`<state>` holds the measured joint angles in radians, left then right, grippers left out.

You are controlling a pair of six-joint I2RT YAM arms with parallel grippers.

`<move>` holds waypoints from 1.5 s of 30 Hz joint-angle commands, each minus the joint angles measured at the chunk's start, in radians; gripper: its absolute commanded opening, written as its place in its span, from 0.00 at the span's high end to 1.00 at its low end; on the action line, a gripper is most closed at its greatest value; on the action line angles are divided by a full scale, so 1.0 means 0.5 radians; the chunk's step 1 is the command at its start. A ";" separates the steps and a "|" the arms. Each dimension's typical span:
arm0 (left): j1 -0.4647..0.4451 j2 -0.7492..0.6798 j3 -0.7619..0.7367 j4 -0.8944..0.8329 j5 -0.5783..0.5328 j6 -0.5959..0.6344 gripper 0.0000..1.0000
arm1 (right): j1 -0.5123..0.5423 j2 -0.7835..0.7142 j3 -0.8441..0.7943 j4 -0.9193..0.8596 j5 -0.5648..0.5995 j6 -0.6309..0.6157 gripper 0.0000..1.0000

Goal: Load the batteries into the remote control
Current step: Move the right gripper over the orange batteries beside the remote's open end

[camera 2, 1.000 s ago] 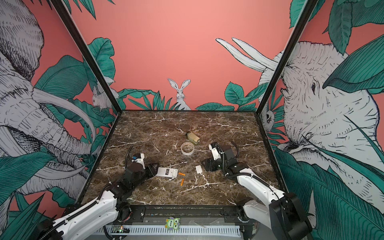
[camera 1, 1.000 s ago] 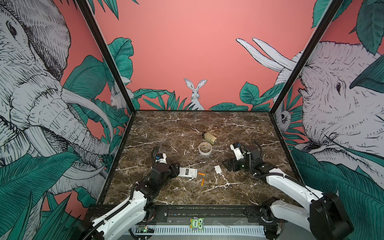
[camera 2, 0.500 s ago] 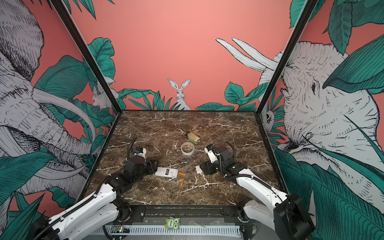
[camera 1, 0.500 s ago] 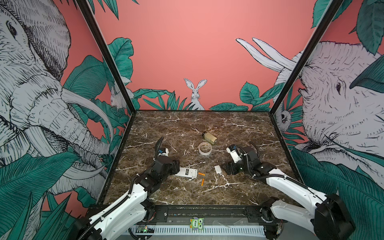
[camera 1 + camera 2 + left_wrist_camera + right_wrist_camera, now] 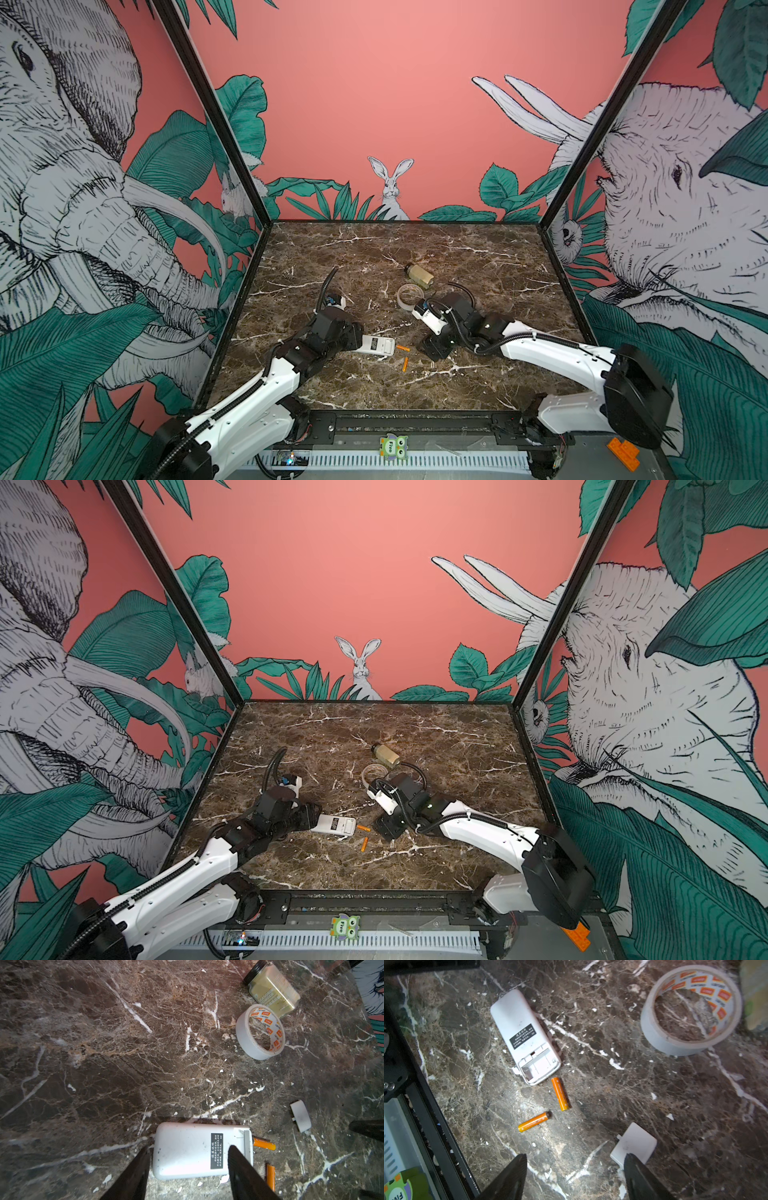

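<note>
Looking down the right wrist camera, I see both batteries loose on the marble table [image 5: 478, 266], in the gap between the open end of the remote control [image 5: 523, 1032] and my right gripper [image 5: 575, 1156]. The right gripper's jaws stand wide apart with nothing in them, one finger just beside the detached battery cover [image 5: 634, 1144]. The near battery [image 5: 560, 1094] lies almost in line with the remote's long axis, just off the empty compartment; the other battery [image 5: 534, 1121] lies crosswise to it, nearer the front rail. My left gripper [image 5: 188, 1149] is open too, poised over the remote's closed end without clamping it. I judge the right arm the nearer one for the pick.
</note>
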<state>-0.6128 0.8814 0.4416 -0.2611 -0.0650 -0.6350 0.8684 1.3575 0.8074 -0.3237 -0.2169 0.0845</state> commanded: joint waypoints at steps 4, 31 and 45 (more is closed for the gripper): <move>0.078 -0.012 -0.061 0.076 0.106 0.003 0.39 | 0.060 0.201 0.187 -0.100 0.065 -0.131 0.29; 0.350 -0.039 -0.173 0.165 0.323 0.028 0.40 | 0.190 0.529 0.400 -0.217 0.131 -0.312 0.43; 0.352 -0.049 -0.215 0.187 0.327 0.018 0.40 | 0.258 0.709 0.565 -0.264 0.226 -0.347 0.46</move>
<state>-0.4416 0.8658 0.3527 -0.1864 0.0944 -0.6277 0.9909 1.6978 1.0626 -0.4393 -0.1200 -0.0788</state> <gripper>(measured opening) 0.600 0.543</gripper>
